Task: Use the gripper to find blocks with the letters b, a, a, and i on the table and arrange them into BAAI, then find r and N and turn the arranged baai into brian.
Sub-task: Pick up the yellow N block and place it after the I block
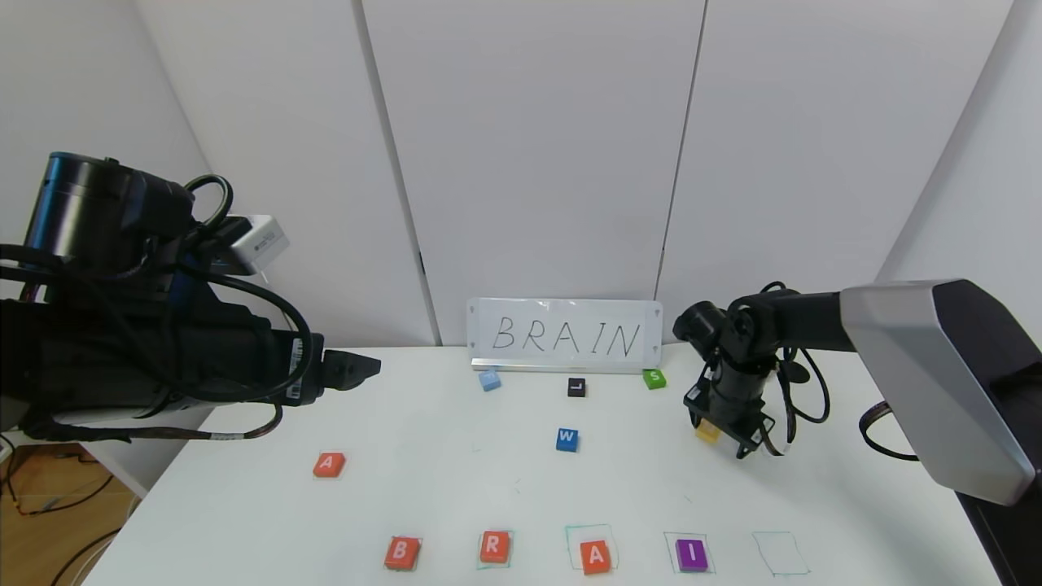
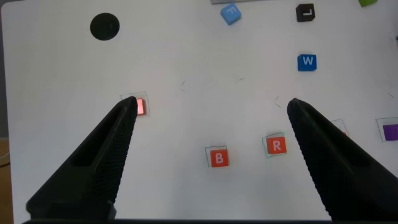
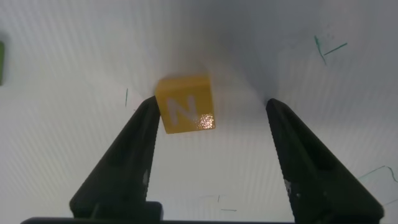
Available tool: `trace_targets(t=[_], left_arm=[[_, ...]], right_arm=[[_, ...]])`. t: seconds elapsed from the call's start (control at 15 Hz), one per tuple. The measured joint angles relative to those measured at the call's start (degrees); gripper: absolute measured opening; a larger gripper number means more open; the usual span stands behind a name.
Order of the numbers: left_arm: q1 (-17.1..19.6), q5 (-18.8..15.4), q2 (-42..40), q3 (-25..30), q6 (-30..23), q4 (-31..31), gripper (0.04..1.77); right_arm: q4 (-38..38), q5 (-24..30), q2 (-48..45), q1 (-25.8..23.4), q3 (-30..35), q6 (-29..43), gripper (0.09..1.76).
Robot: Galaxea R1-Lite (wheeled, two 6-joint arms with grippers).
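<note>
R gripper [image 3: 208,134], fingers spread wide & empty, straddles N [image 3: 185,112] on the table [image 1: 456,488]; N sits off-centre, against one finger. You centre, then close. L gripper [image 2: 208,134] open, parked.

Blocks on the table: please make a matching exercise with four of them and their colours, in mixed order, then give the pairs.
Blocks:
1. N
2. I
3. W
4. R

Colours:
a. blue
b. orange-red
c. yellow
d. purple

Pairs: 1-c, 2-d, 3-a, 4-b
</note>
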Motion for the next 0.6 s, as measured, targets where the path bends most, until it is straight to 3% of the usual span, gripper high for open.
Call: trace_targets(t=[0.27, 0.33, 0.6], left_arm=[[0.2, 0.0, 0.0, -0.1, 0.0, 0.0, 1.72], [0.2, 0.0, 0.0, -0.1, 0.0, 0.0, 1.72], [0.2, 0.0, 0.0, -0.1, 0.1, 0.0, 1.72]], right_arm=[[0.0, 0.0, 0.2, 0.1, 0.0, -0.1, 0.76], [0.0, 0.0, 0.2, 0.1, 0.0, -0.1, 0.54], [0.0, 0.0, 0.2, 0.1, 0.0, -0.2, 0.54]])
